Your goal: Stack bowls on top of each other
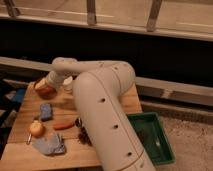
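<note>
A red-orange bowl sits at the far left of the wooden table. My gripper is at the end of the white arm, right over this bowl and touching or nearly touching its rim. A small blue-purple thing lies on the table just in front of the bowl; it looks like a block, not the purple bowl. The big arm hides much of the table's middle.
A white cup stands just right of the red-orange bowl. An orange-red stick-shaped item, a round yellow fruit, a grey cloth and a dark clump lie near the front. A green tray sits off the table's right side.
</note>
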Controlling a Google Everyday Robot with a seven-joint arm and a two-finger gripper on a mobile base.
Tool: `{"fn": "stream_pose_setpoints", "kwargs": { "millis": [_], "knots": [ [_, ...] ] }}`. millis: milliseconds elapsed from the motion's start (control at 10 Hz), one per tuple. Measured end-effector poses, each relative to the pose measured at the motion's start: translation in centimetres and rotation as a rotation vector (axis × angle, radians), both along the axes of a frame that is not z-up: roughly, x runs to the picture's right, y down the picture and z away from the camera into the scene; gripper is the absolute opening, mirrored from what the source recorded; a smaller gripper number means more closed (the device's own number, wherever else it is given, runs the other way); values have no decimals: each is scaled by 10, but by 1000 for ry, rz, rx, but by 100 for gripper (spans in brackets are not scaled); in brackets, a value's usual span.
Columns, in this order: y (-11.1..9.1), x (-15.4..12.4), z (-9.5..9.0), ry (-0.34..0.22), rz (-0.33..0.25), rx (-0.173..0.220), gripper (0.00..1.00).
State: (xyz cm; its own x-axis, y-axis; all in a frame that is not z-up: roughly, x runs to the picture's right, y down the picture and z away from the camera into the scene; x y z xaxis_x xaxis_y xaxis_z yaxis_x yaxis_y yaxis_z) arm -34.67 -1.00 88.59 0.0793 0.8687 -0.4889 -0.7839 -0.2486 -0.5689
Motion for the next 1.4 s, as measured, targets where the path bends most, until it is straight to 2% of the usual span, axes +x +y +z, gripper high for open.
{"fn": "stream_pose_setpoints", "kwargs": {
  "millis": [200,300,600,800,1000,1300,1400],
  "knots": [
    [-1,-14,4,28,1,28,80],
    [-2,-17,7,60,9,44,80],
    [-9,-9,22,158,81,74,80],
    [-14,3,39,212,100,63,80],
    [-13,18,63,260,111,34,80],
    [-1,17,80,259,130,-19,78],
    [2,17,82,245,134,-33,70]
  ]
}}
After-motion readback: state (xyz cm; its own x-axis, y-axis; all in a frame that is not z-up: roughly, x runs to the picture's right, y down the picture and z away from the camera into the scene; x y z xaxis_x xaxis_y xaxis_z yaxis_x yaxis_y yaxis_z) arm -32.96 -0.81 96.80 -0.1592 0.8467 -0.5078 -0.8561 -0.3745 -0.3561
